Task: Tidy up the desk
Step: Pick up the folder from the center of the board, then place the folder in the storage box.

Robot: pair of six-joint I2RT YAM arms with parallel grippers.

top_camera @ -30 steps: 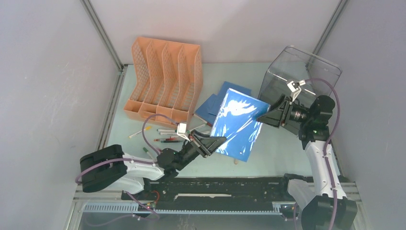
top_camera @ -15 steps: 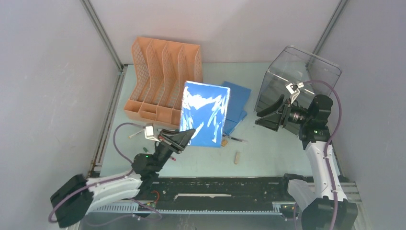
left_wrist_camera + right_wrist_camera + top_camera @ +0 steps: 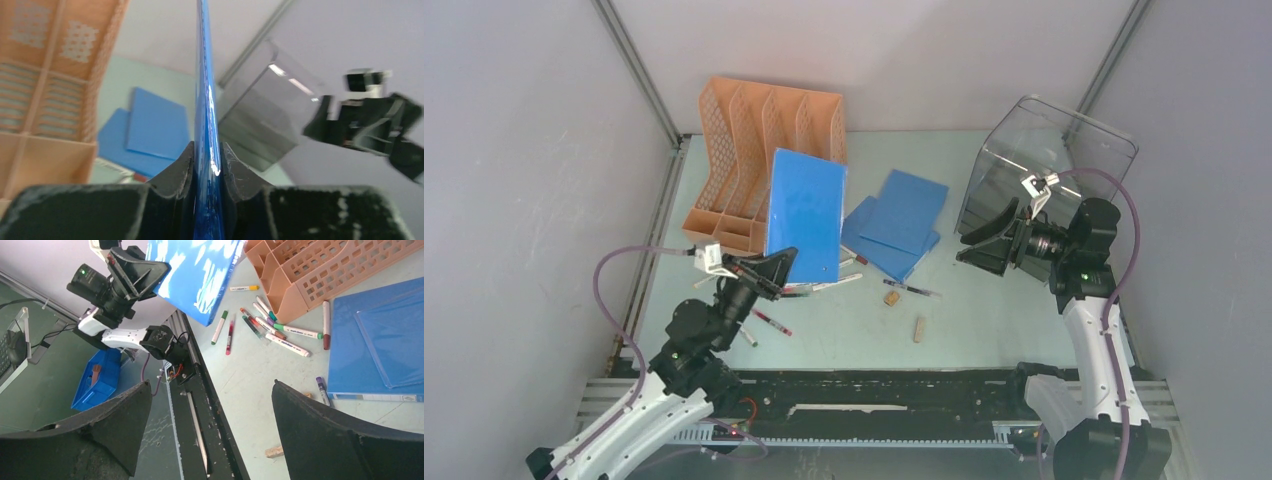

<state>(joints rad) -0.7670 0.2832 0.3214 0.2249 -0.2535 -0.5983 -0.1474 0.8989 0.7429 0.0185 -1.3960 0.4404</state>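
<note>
The left claw (image 3: 779, 262) is clamped narrow on the lower edge of a blue folder (image 3: 806, 215), which stands up out of it on end. From the left wrist the folder shows edge-on, pinched tight between the two black fingers (image 3: 175, 175). The folder's far end rises from the claw toward an orange file rack (image 3: 759, 150); whether it touches the rack cannot be told. Both are held over the desk (image 3: 984, 320), the pale green top that spreads out under and ahead of both claws, with a black rail (image 3: 874, 390) along its near edge behind them. Just below the left claw and to its right a scatter of markers (image 3: 290, 345) lies on the desk by the foot of the rack. The right claw (image 3: 980, 238) hangs over the desk with its fingers spread wide and nothing between them, pointing across toward the left claw. A clear plastic box (image 3: 1049, 150) stands just behind and beside it. Between the two claws, two more blue folders (image 3: 904, 215) lie flat on the desk, one on top of the other. Nearer the rail, a cork (image 3: 890, 297) and a small wooden peg (image 3: 918, 329) lie apart from each other, below and in front of the right claw.
</note>
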